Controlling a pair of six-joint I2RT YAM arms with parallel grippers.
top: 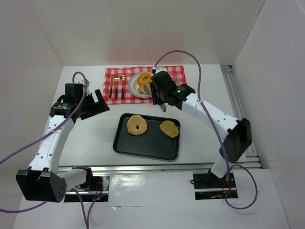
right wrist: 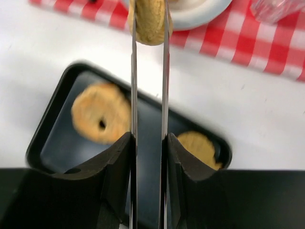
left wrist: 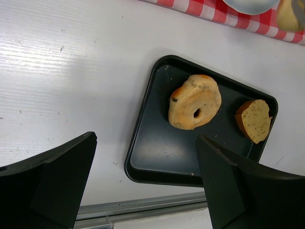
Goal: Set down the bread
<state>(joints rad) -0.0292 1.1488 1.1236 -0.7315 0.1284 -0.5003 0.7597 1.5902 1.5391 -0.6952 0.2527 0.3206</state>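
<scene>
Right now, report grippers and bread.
Left gripper open. Right gripper opening at bread piece by plate. Ring, roll on tray. Nothing in the way.

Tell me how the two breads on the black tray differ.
The ring bread has a hole in its middle; the oval roll has none. The ring bread is larger and lies on the tray's left half, the oval roll on the right. Both are golden-brown.

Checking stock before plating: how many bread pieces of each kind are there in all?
Ring breads: 2 (orange doughnut, pale ring)
Small buns: 2 (plate bun, bun at right pincer)
Oval roll: 1
Total: 5
</scene>
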